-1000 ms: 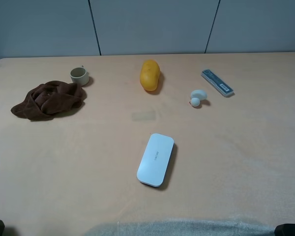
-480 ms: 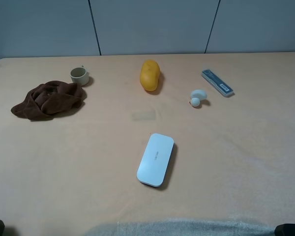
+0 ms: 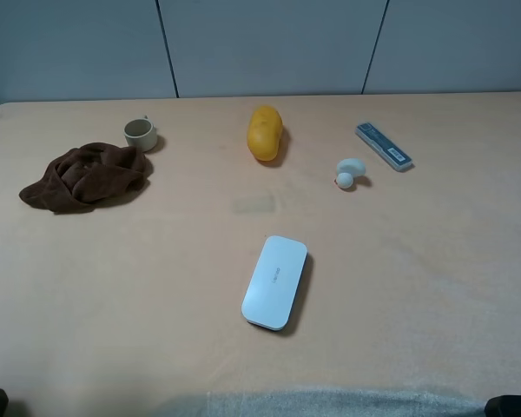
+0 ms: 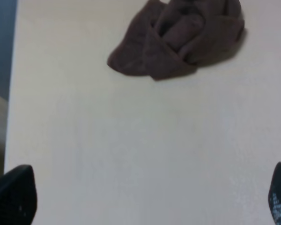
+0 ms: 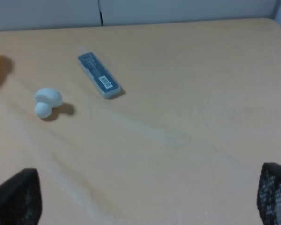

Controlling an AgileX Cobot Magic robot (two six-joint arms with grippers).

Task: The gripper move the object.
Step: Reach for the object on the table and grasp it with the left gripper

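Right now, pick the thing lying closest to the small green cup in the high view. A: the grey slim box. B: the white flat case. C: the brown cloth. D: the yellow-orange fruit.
C: the brown cloth lies bunched right beside the cup, nearly touching it, and everything else on the table sits much farther off.

The surface [image 3: 434,287] looks like a matt peach sheet, a bit streaky, zero shine. The brown rag [image 3: 85,176] is soft crumpled cloth. The object [image 3: 264,132] has smooth yellow-orange skin with a dull sheen. The white case [image 3: 275,281] is smooth satin plastic, and so is the small white earbud-ish thing [image 3: 349,172]. The flat grey box [image 3: 384,145] is plastic with a paper-looking label. The cup [image 3: 140,133] is matt, can't tell if ceramic or plastic. The left gripper [image 4: 145,199] and right gripper [image 5: 140,194] have matt black fingers [image 5: 275,193] with a fine grid texture.
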